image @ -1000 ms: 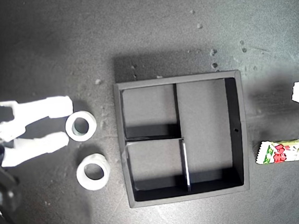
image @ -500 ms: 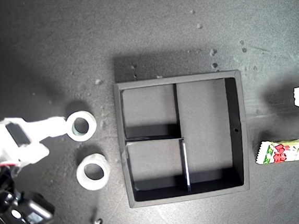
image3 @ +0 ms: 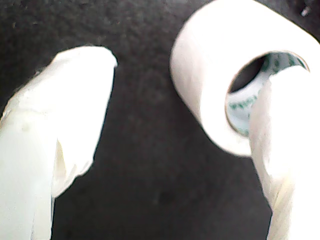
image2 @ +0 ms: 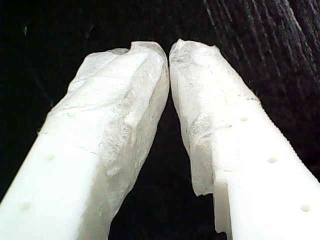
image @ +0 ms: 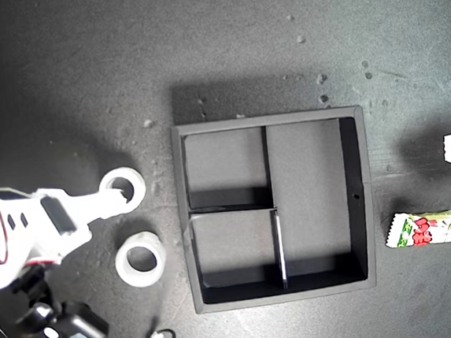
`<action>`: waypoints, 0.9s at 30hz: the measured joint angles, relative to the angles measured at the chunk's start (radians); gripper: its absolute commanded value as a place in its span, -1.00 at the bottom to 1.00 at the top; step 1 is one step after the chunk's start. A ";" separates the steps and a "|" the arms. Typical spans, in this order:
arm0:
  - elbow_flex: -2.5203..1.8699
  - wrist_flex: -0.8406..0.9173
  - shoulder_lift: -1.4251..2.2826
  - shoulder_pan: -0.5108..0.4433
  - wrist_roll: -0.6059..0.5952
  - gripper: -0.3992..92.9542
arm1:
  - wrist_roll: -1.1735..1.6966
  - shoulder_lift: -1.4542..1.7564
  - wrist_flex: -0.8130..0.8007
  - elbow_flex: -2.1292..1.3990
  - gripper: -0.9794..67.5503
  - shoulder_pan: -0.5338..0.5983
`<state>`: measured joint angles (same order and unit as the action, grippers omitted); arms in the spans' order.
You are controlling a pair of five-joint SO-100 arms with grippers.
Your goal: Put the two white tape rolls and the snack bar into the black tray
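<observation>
- Dark, speckled tabletop point(image: 222, 43) is carrying everything, and nothing is lying in the black tray point(image: 357, 197) yet.
- Nearer tape roll point(image: 124, 187) is sitting flat, just off the tray's wall toward the exterior view's left; the other tape roll point(image: 141, 259) is lying just beside it.
- My second pincer point(image3: 185, 90) is spread wide, one finger point(image3: 280, 140) poking into the roll's greenish core, the other standing clear outside its wall.
- Snack bar point(image: 440, 228) is lying lengthwise across the exterior view's right edge.
- My first pincer point(image2: 169, 50), near that bar, is pinched together on nothing.
</observation>
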<state>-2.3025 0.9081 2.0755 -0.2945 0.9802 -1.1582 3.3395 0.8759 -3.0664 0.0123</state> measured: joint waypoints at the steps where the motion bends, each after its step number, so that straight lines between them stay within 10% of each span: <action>1: 0.005 -0.003 -0.015 0.000 0.000 -0.54 | 0.000 0.000 0.000 0.000 -0.97 0.002; 16: 0.055 -0.017 -0.181 0.074 -0.023 -0.51 | 0.000 0.000 0.000 0.005 -0.97 0.017; 27: 0.124 -0.018 -0.204 0.196 0.044 -0.99 | 0.000 0.000 0.003 0.021 -0.97 0.051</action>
<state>-2.1783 0.8897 1.8715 -0.0982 1.0247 -1.1582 3.3395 0.8790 -3.0450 0.0629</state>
